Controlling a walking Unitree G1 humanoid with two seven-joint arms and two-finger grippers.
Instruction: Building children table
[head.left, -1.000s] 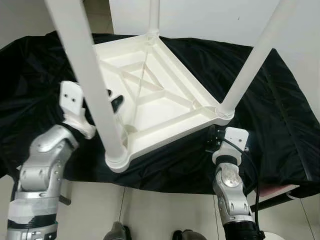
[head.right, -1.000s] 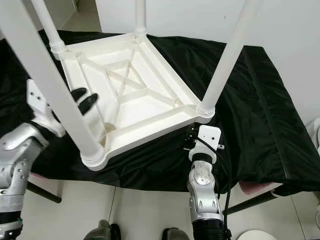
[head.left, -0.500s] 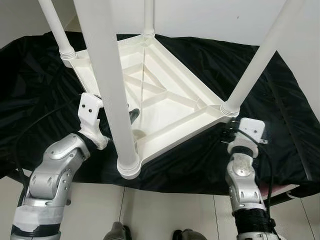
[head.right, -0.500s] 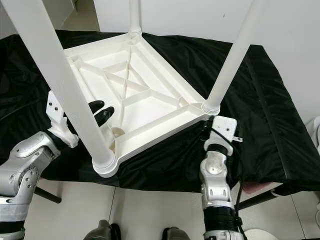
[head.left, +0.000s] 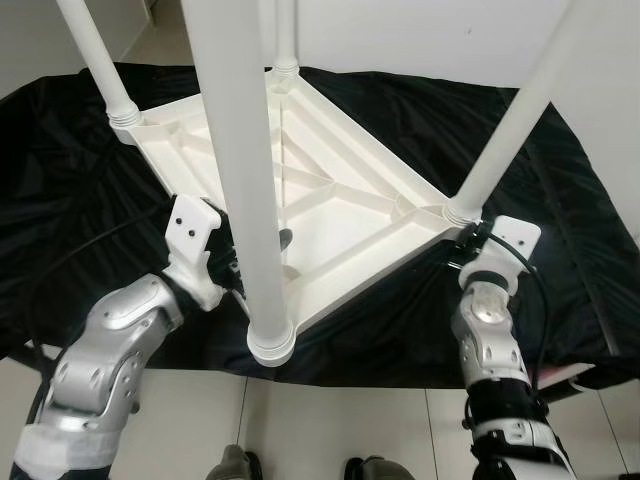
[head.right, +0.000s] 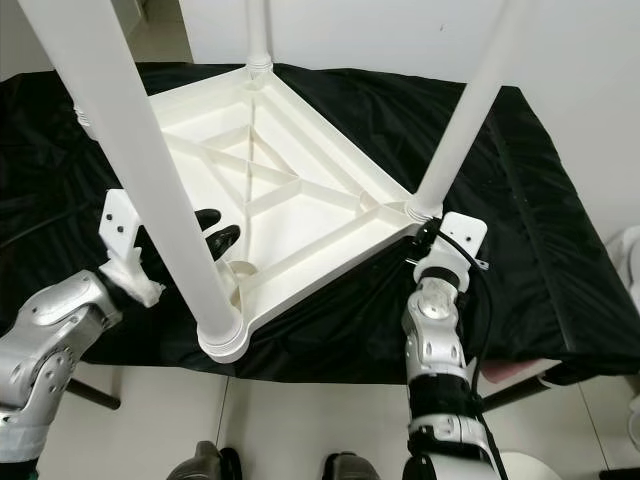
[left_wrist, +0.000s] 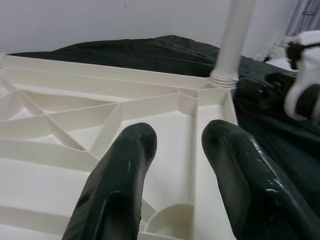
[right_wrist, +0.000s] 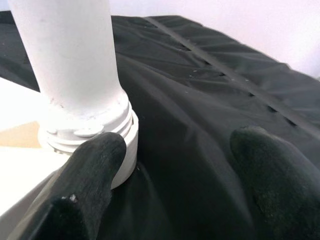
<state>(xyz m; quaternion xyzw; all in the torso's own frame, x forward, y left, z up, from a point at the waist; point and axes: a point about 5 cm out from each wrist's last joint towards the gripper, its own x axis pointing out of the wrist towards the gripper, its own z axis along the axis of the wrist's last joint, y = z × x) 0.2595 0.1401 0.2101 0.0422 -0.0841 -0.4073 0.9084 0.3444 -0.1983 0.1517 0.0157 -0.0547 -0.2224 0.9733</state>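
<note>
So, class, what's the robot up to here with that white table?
A white children's table lies upside down on a black cloth, all four legs screwed in. The left gripper reaches open over the ribbed underside. The right gripper sits open at the base of the near-right leg, one finger touching the leg's collar.

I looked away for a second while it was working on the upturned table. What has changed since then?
The table has turned on the black cloth, its near corner swinging toward the robot's right. The left gripper stayed over the ribbed underside, open; the right gripper followed its corner leg, open. All four legs remain fitted.
</note>
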